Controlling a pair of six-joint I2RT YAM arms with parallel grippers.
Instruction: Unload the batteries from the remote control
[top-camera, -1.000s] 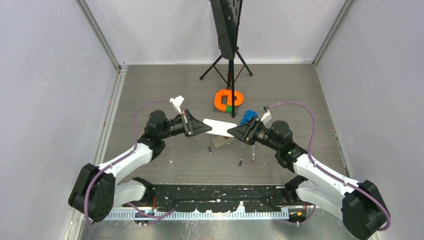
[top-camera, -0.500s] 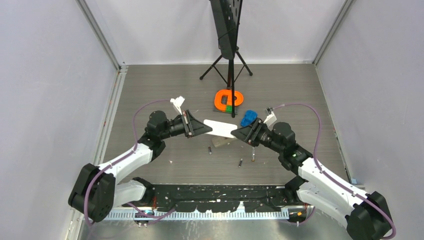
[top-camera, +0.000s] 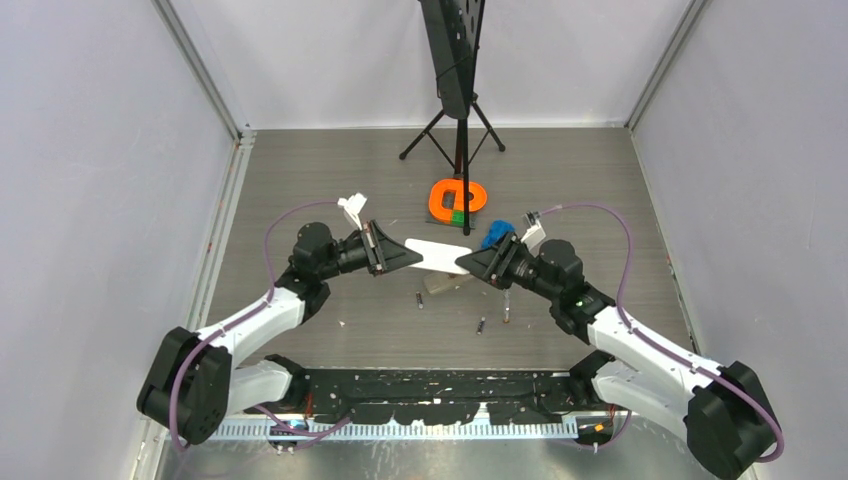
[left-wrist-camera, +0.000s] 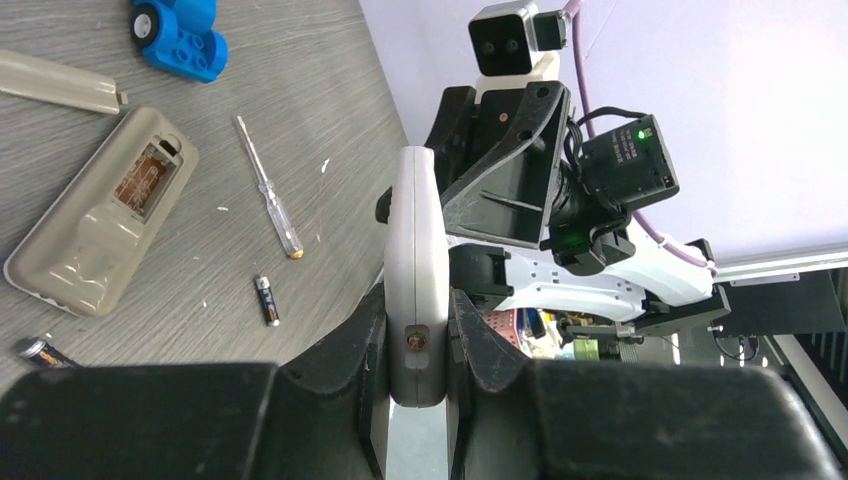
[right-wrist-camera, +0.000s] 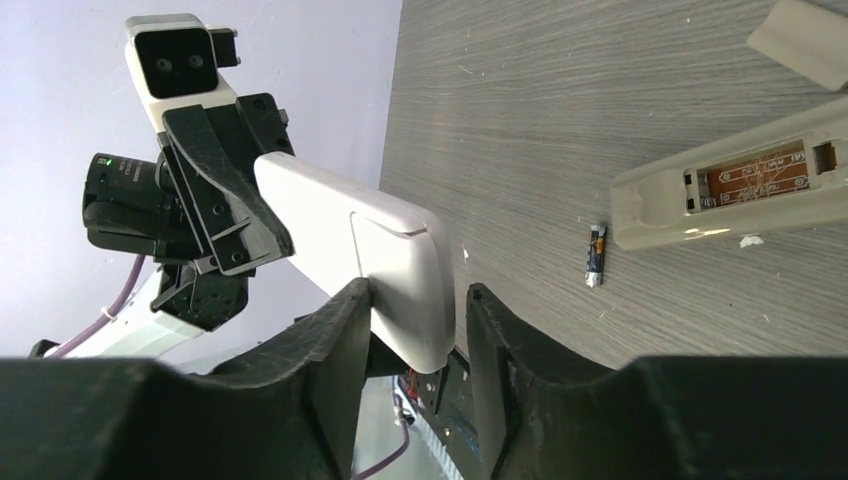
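Observation:
A white remote (top-camera: 438, 255) hangs above the table between my two grippers. My left gripper (top-camera: 405, 254) is shut on one end; in the left wrist view (left-wrist-camera: 417, 325) both fingers press its sides. My right gripper (top-camera: 474, 262) has its jaws around the other end (right-wrist-camera: 405, 300); one finger touches the remote (right-wrist-camera: 350, 245) and a small gap shows at the other. A beige remote (left-wrist-camera: 100, 235) lies on the table, its battery compartment open and empty. Two small dark batteries lie loose near the beige remote (right-wrist-camera: 740, 190).
A thin screwdriver (left-wrist-camera: 266, 186) lies near the batteries. The beige cover (left-wrist-camera: 60, 84) and a blue toy (top-camera: 495, 235) lie behind. An orange ring-shaped object (top-camera: 458, 198) and a black tripod stand (top-camera: 460, 120) are further back. Walls enclose the table.
My right arm drew back a little and then returned toward the white remote's end. The left arm and the remote have barely moved.

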